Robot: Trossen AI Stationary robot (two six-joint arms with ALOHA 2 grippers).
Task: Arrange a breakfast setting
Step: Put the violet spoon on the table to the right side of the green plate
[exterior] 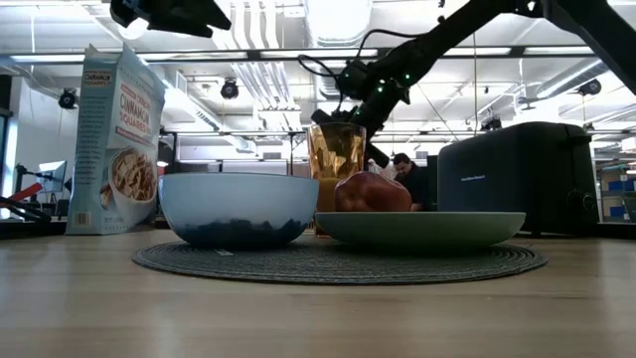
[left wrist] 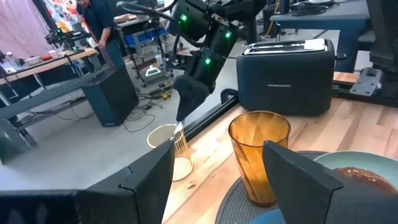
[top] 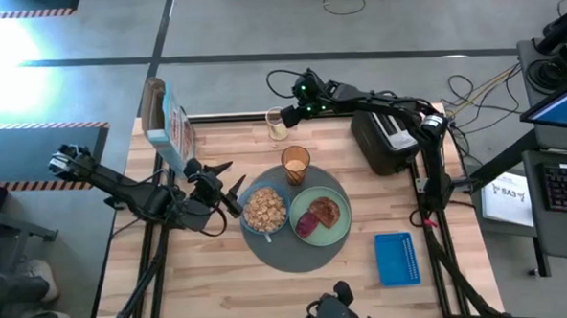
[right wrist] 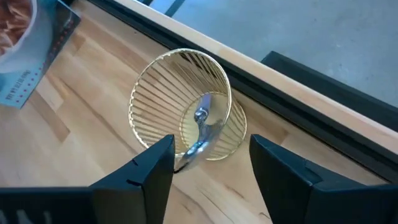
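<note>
A round dark-grey mat (top: 290,256) carries a blue bowl (top: 264,210) of brown cereal, a pale-green plate (top: 337,231) with toast (top: 325,211) and red fruit (top: 306,224), and an amber tumbler (top: 296,163). A small spoon (right wrist: 202,127) stands in a gold wire cup (right wrist: 180,106) at the table's far edge, leaning on its rim. My right gripper (right wrist: 211,163) is open above that cup, a finger on either side of it. My left gripper (top: 229,183) is open and empty, above the table just left of the bowl.
A cereal box (top: 172,130) stands at the far left. The black-and-silver toaster (top: 383,140) stands at the far right. A blue slotted basket (top: 396,258) lies near the front right. Bare wood shows at the table's front left. A person (left wrist: 99,25) stands in the room beyond.
</note>
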